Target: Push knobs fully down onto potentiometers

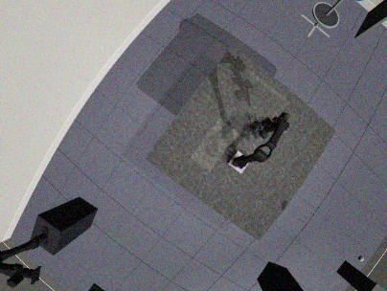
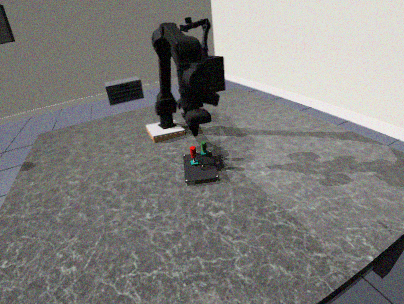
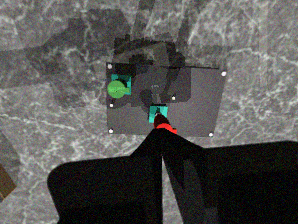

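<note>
on the left of my wrist view the green knob (image 3: pixel 117 89) stands on its teal potentiometer (image 3: pixel 122 79), on the dark circuit board (image 3: pixel 200 112). right of it, the red knob (image 3: pixel 165 126) sits just ahead of my claw (image 3: pixel 162 150), which is fully shut and empty. if i press off-centre, the sideways load could snap that potentiometer loose.
</note>
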`<state>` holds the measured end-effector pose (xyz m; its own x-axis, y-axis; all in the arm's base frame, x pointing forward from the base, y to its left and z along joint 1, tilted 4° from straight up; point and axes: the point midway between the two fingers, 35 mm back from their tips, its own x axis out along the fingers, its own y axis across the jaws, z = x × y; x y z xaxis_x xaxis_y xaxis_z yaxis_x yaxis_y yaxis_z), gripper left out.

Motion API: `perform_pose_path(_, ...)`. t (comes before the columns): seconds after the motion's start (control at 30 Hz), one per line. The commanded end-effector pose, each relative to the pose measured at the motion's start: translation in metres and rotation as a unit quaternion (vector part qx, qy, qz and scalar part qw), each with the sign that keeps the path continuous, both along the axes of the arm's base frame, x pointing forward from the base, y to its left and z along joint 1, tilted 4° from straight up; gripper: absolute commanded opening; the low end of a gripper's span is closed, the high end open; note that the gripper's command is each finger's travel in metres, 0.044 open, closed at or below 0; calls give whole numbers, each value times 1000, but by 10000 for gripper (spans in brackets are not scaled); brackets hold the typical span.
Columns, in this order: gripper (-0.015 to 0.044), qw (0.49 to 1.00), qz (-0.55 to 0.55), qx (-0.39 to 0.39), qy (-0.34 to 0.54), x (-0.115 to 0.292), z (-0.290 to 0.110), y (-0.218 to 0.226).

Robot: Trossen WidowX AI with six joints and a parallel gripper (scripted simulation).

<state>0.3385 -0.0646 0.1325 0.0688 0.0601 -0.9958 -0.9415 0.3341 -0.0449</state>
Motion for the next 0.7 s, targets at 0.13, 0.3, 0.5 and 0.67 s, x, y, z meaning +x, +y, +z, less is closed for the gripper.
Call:
perform_pose_path(0.13, 0, 991, 132, -14, -8, 2, 5, -8)
perform_pose_path(0.3, 0, 976, 217, -19, -10, 2, 7, -11)
perform_pose_path(0.5, 0, 948, 317, -25, -13, 2, 10, -15)
perform_pose_path(0.67, 0, 927, 373, -29, -15, 2, 11, -17)
